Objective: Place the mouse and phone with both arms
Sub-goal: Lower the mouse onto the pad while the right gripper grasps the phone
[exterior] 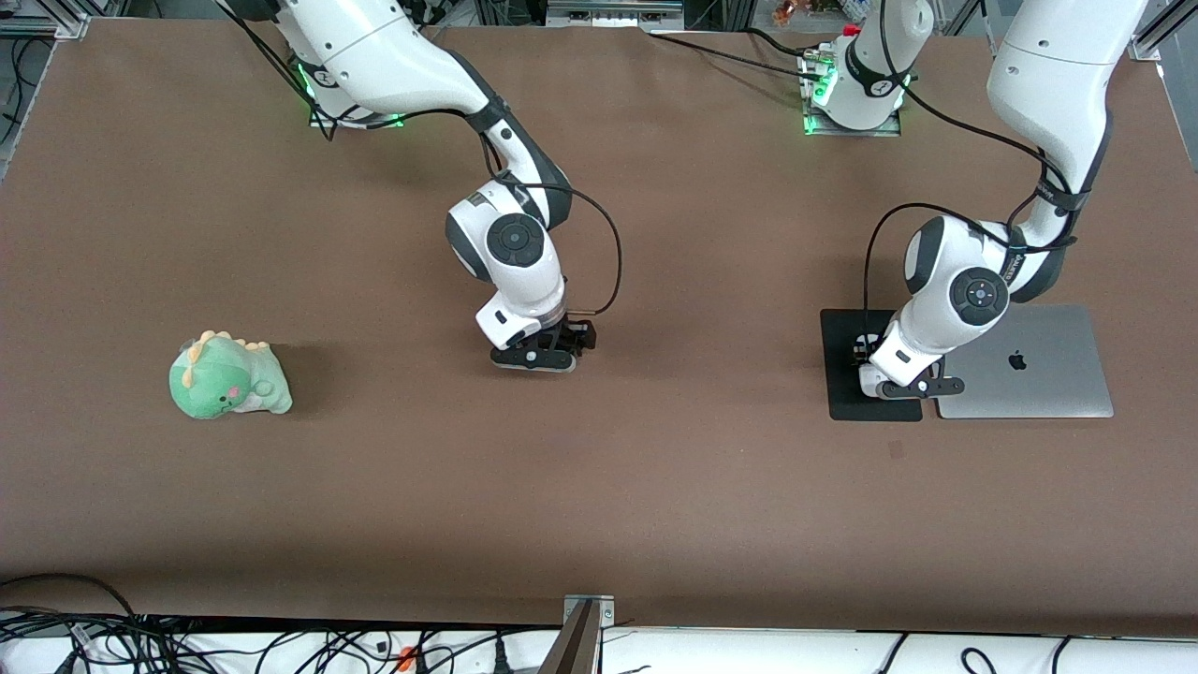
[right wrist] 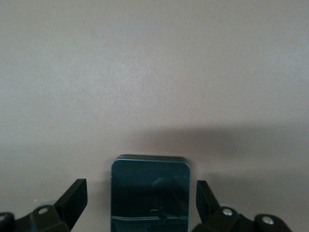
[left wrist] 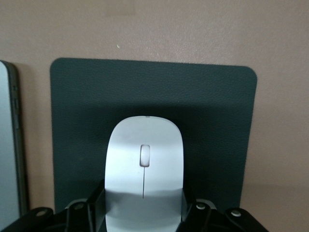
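The mouse (left wrist: pixel 144 176) lies on the black mouse pad (left wrist: pixel 203 111), just beside a closed silver laptop (exterior: pixel 1029 365), at the left arm's end of the table. The left gripper (left wrist: pixel 144 212) is clamped on its sides. The phone (right wrist: pixel 150 193) lies mid-table between the spread fingers of the right gripper (right wrist: pixel 140 203), untouched. A green plush dinosaur (exterior: pixel 227 376) sits well apart, toward the right arm's end.

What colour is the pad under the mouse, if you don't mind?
The pad is matte black, clearest in the left wrist view, where the white mouse lies on it.
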